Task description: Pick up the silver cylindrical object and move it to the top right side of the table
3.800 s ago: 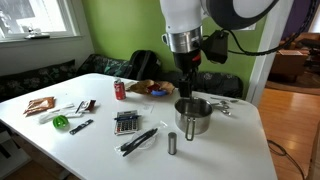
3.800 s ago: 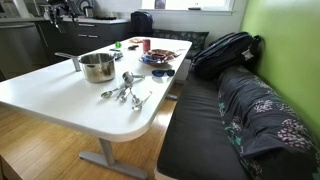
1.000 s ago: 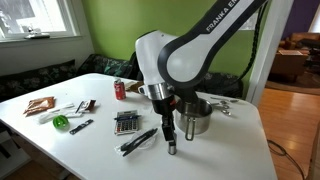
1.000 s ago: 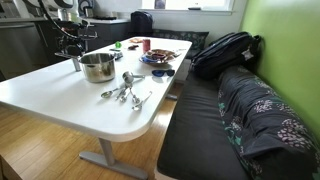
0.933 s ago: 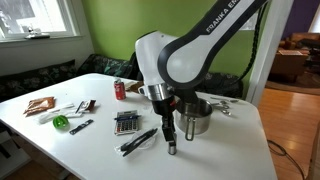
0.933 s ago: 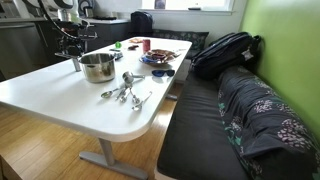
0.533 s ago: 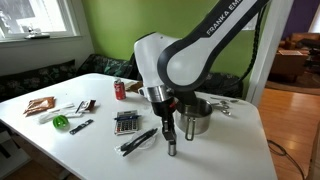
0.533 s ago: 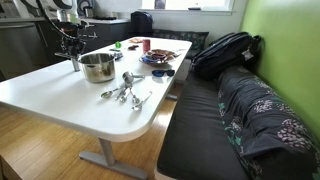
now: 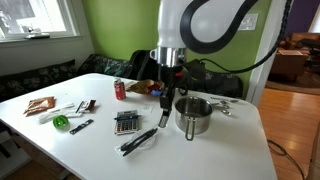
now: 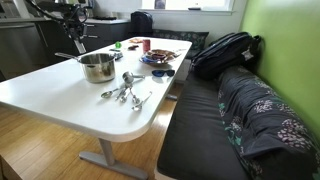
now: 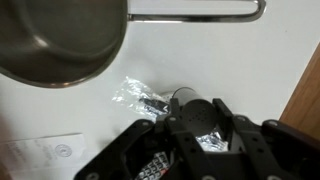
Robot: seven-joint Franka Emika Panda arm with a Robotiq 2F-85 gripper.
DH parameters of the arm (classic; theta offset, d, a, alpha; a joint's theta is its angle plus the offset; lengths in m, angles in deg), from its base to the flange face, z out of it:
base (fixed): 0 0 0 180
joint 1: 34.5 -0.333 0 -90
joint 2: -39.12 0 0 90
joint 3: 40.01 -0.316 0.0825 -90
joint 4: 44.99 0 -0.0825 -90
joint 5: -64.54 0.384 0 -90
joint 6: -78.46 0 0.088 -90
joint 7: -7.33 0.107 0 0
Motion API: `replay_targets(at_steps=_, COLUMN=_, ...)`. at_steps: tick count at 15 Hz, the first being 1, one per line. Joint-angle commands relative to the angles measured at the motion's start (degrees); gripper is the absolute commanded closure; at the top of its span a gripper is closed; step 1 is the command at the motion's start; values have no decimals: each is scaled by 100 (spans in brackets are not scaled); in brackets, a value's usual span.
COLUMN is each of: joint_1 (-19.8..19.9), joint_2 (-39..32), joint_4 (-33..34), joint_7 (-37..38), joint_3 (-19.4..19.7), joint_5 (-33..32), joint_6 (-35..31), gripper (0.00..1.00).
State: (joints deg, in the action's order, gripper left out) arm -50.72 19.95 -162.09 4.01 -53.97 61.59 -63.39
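White table cluttered. Gripper fingers clamped on silver cylindrical object, held clear of surface near camera-side edge, just beside pot. Risk: slim smooth cylinder slips or tilts during transfer; travel may clip pot rim.

Honestly can't read anything from my end: the label on the red can is a blur, and the print on the paper slip is too small.

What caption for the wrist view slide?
Wrist view: gripper shut on the silver cylindrical object over the white table, steel pot at upper left, clear packet nearby.
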Motion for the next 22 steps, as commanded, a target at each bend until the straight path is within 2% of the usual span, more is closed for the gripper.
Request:
replay_targets(at_steps=1, joint_1=433, joint_2=1246, joint_4=-1295, joint_7=137, joint_3=116, joint_5=466, joint_6=-751, gripper=88)
replay_targets(at_steps=4, joint_1=765, joint_2=1989, joint_4=-2074, joint_7=150, joint_3=383, joint_5=724, joint_6=-1351, gripper=88)
replay_targets(at_steps=5, joint_1=607, joint_2=1357, joint_4=-1334, joint_7=81, joint_3=297, joint_5=493, joint_6=-975, gripper=88)
replay_targets(at_steps=6, joint_1=679, joint_2=1511, joint_4=-1480, joint_7=43, joint_3=355, joint_5=496, joint_6=-1026, gripper=63)
replay_targets(at_steps=22, joint_1=609, joint_2=1365, joint_4=-1339, joint_7=42, joint_3=298, joint_5=495, joint_6=-1023, gripper=63)
